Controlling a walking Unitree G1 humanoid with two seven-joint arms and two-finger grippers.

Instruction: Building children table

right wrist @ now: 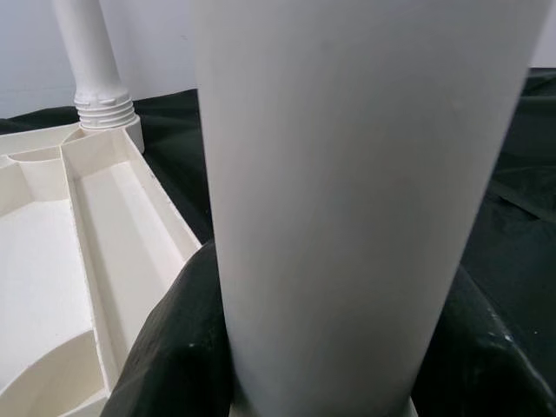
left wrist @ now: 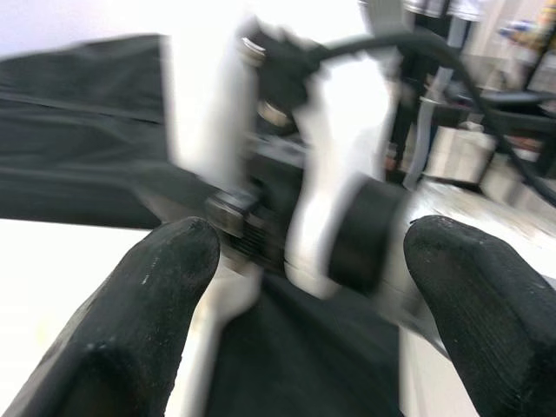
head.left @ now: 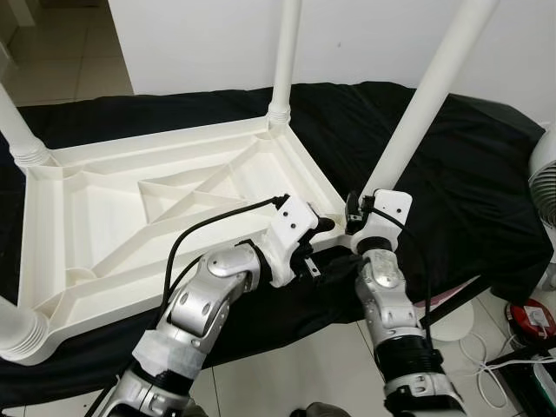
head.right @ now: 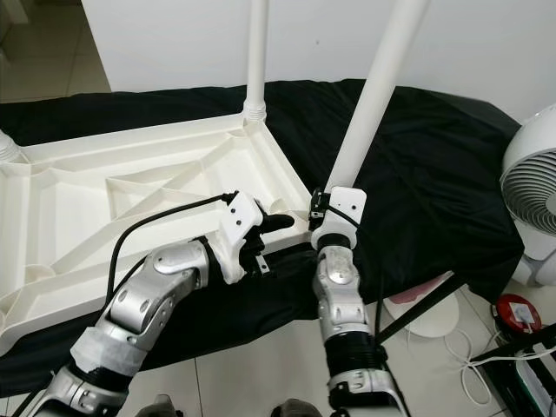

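Tabletop [head.left: 174,217] lies upside down on cloth [head.left: 452,174], underside up. Legs stand in 3 corners: far left leg [head.left: 17,130], far right leg [head.left: 285,61], near left leg [head.left: 22,334]. 4th leg [head.left: 430,87] leans over near right corner, just R of tabletop. Right gripper [head.left: 369,208] sits at its base; left gripper [head.left: 326,228] just L of that, at the corner. Fan [head.right: 532,187] stands R of cloth, on floor [head.left: 304,365].

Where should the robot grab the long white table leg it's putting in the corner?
Low on the round shaft of the table leg, just above the corner socket of the upturned tabletop. The right gripper already closes on it there from the robot's near side. The leg leans, so a low grip probably steers its end best. The left gripper sits open beside the socket.
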